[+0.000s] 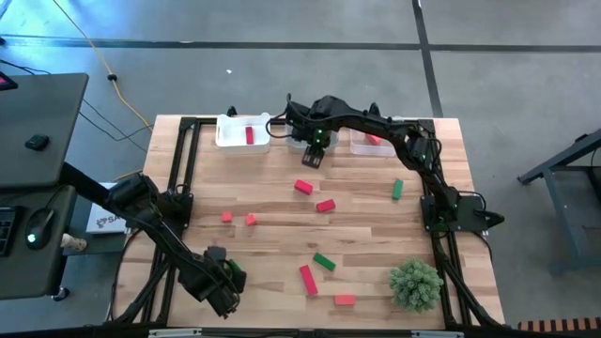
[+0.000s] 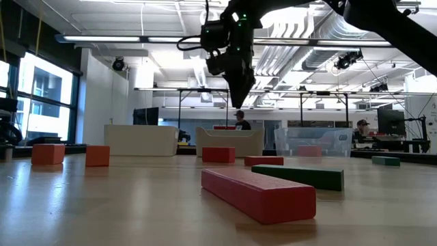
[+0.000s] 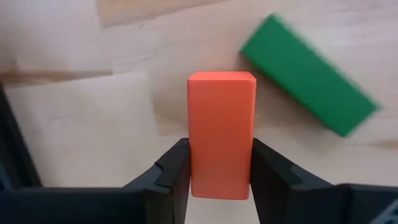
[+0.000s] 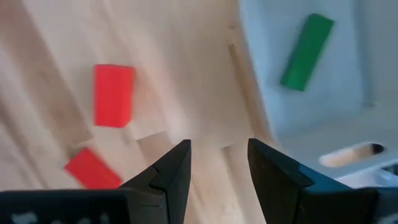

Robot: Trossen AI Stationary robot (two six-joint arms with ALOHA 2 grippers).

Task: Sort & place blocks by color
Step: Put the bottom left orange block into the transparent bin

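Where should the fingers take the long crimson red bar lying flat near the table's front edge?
Across its narrow width at mid-length, from straight above. The crimson red bar lies flat, long sides free; a green bar sits near its far end, crowding that end. The right gripper, open by the clear plastic bins, is free; the left gripper holds a coral orange-red oblong block.

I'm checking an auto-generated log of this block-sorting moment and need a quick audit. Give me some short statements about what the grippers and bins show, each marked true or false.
1. The left gripper is shut on an orange-red block. True.
2. The right gripper holds a green block. False: its fingers are open and empty.
3. A green block lies inside the middle bin. True.
4. The left bin is empty. False: it holds a red block.
5. The artificial plant stands between the bins. False: it stands at the near right corner.
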